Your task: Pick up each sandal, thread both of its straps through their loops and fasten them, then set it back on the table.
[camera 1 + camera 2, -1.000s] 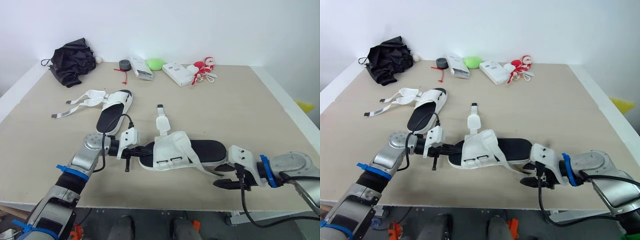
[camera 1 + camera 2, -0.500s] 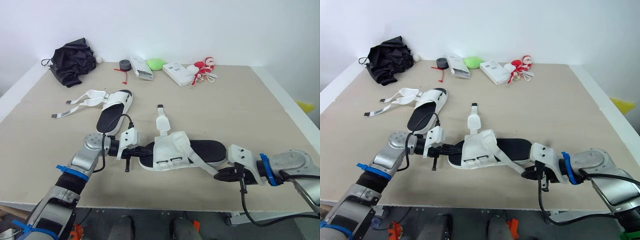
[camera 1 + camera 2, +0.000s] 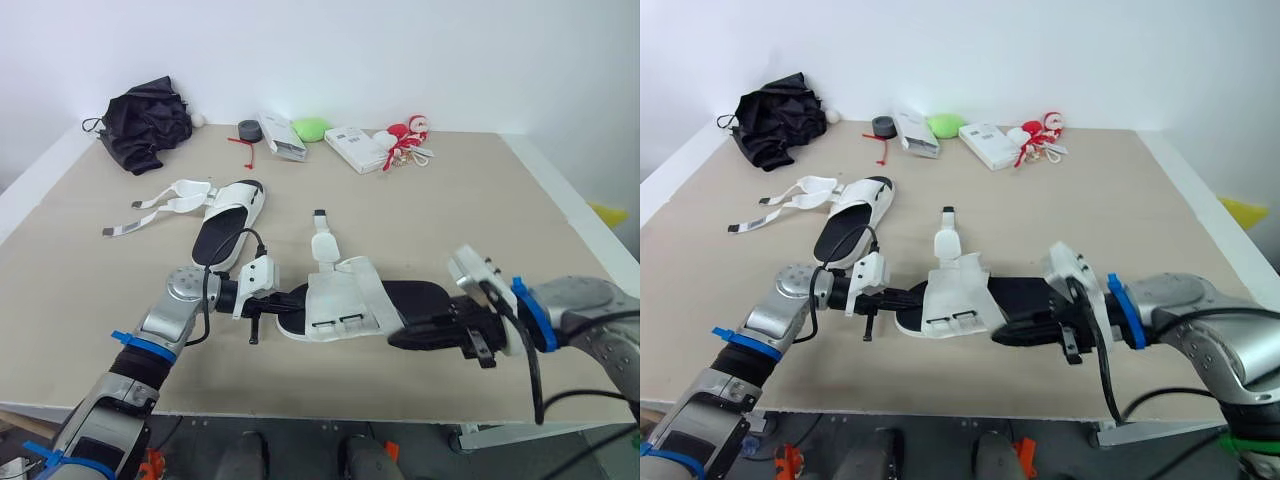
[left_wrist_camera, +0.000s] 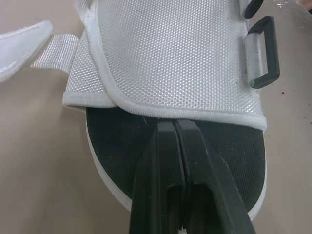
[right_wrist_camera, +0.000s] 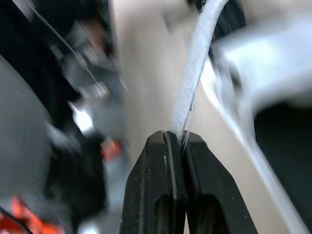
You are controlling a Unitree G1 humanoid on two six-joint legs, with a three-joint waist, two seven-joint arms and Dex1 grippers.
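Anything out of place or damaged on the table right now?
Nothing damaged or spilled. The far sandal lies with its two straps splayed loose on the table. The near sandal's strap is pinched in the right pincer.

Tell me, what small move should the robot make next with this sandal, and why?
Probably lift the strap up and back, away from the black loops on the near sandal. The right gripper is shut on that strap, the loops look unthreaded, and the shut left gripper sits at the toe.

Silver-grey metal left arm [image 3: 180,300] and right arm [image 3: 590,305]. Blue wrist bands [image 3: 527,312]. White boxy wrist housings [image 3: 258,282]. Black cables [image 3: 534,372]. Matte black tapered fingers [image 4: 161,195].
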